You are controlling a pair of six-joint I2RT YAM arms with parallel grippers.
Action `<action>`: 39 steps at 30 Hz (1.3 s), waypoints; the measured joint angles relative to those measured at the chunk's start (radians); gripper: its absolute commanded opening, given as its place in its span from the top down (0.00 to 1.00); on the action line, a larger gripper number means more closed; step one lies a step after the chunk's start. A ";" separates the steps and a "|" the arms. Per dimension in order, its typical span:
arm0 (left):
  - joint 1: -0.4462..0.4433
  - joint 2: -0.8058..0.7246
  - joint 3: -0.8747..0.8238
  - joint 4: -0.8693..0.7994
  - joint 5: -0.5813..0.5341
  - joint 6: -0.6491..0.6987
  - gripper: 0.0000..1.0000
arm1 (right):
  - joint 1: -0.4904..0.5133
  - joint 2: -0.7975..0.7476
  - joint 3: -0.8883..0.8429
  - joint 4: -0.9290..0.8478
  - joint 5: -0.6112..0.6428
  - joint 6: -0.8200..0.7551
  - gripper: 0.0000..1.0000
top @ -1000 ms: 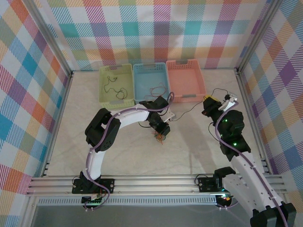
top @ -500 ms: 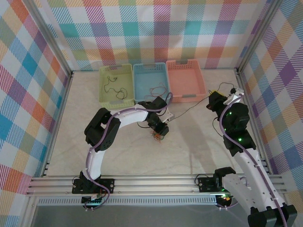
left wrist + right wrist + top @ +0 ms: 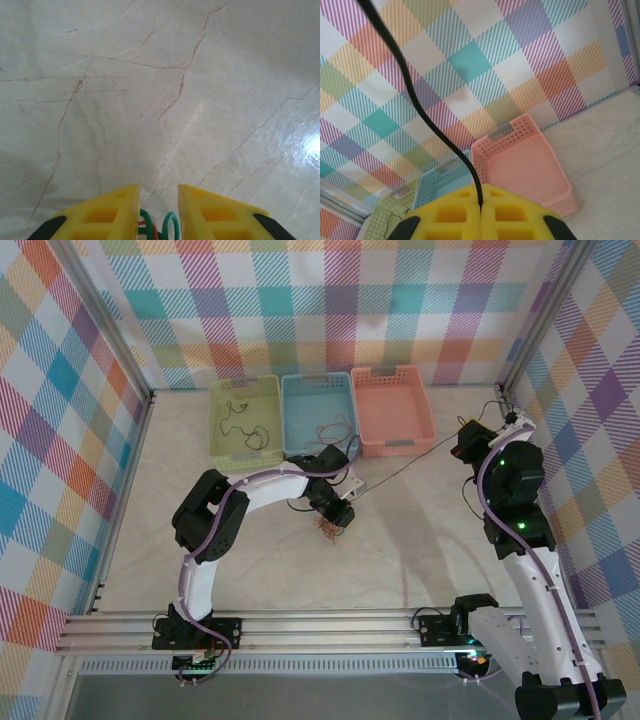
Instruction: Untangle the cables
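A small clump of red, orange and green cables [image 3: 327, 531] lies on the marble table just below my left gripper [image 3: 337, 515]. In the left wrist view the yellow fingers [image 3: 115, 210] stand a little apart, with green and red wire loops [image 3: 170, 222] caught between them near their base. A thin black cable [image 3: 400, 472] runs taut from the clump up to my right gripper [image 3: 467, 438], raised near the right wall. In the right wrist view that gripper [image 3: 481, 200] is shut on the black cable [image 3: 420, 110], which rises from the closed tips.
Three baskets stand in a row at the back: a green one [image 3: 216, 425] with a black wire in it, a blue one [image 3: 315, 400] with a reddish wire, and a pink one [image 3: 392, 408]. Metal frame posts and checkered walls close in the sides.
My right gripper has moved right and toward the back wall with the black cable, drawing it out straighter. The clump under the left gripper has shifted slightly left.
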 measured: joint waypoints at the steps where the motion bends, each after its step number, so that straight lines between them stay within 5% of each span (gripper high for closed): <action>1: 0.000 0.000 0.000 0.002 0.000 0.000 0.74 | -0.003 0.000 0.009 -0.008 0.000 -0.003 1.00; 22: 0.014 -0.025 -0.038 0.021 -0.002 -0.009 0.69 | -0.030 0.002 0.200 -0.095 0.060 -0.068 1.00; 31: 0.014 -0.284 -0.132 0.133 -0.074 -0.143 0.39 | -0.030 0.052 0.149 -0.096 -0.116 -0.032 1.00; 39: 0.014 -0.563 -0.233 0.228 -0.050 -0.264 0.28 | -0.030 0.179 0.097 -0.056 -0.410 0.042 1.00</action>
